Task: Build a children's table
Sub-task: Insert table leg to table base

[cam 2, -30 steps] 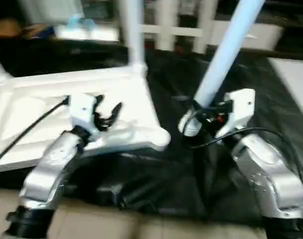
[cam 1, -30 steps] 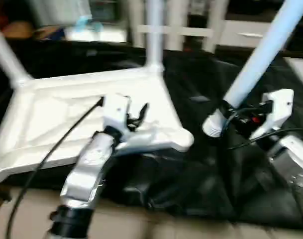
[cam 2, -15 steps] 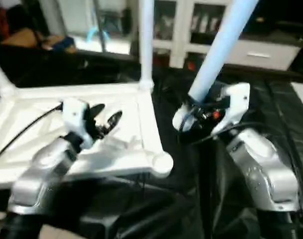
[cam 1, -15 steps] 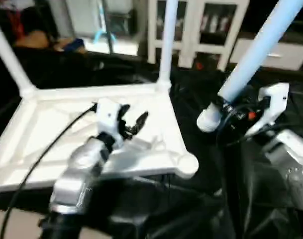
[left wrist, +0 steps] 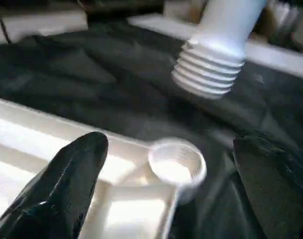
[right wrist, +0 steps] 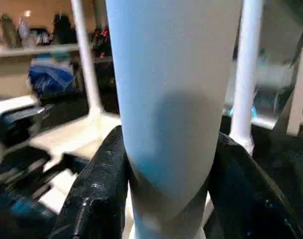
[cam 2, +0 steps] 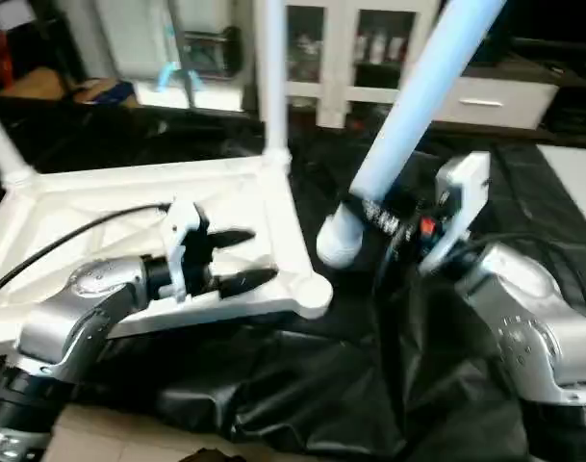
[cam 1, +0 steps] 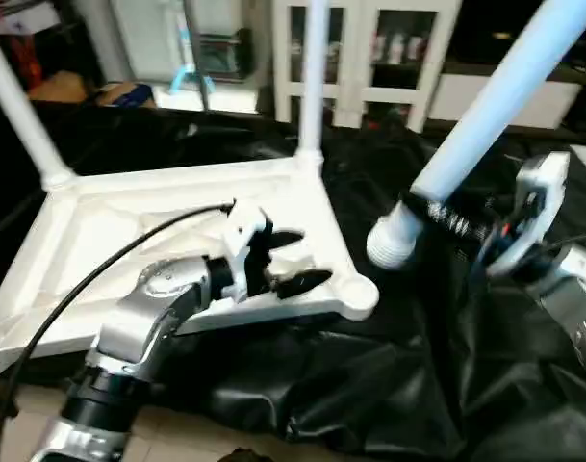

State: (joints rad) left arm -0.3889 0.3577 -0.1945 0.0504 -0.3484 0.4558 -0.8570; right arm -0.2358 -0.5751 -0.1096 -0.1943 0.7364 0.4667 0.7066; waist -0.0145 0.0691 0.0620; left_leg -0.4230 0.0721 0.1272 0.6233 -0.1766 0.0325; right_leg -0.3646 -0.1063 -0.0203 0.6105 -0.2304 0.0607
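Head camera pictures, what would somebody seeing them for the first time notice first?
Most likely the long white leg slanting up to the right, clamped near its threaded end by the right gripper above the black cloth. Next, the upturned white tabletop on the left, two legs already upright at its far corners. The left gripper hovers open over its near right edge, beside the empty corner socket.

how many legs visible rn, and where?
3. One stands in the table top's far-left socket, one in the far-right socket, and one is clamped in the right gripper, its threaded end near the empty near-right socket. A fourth may be hidden.
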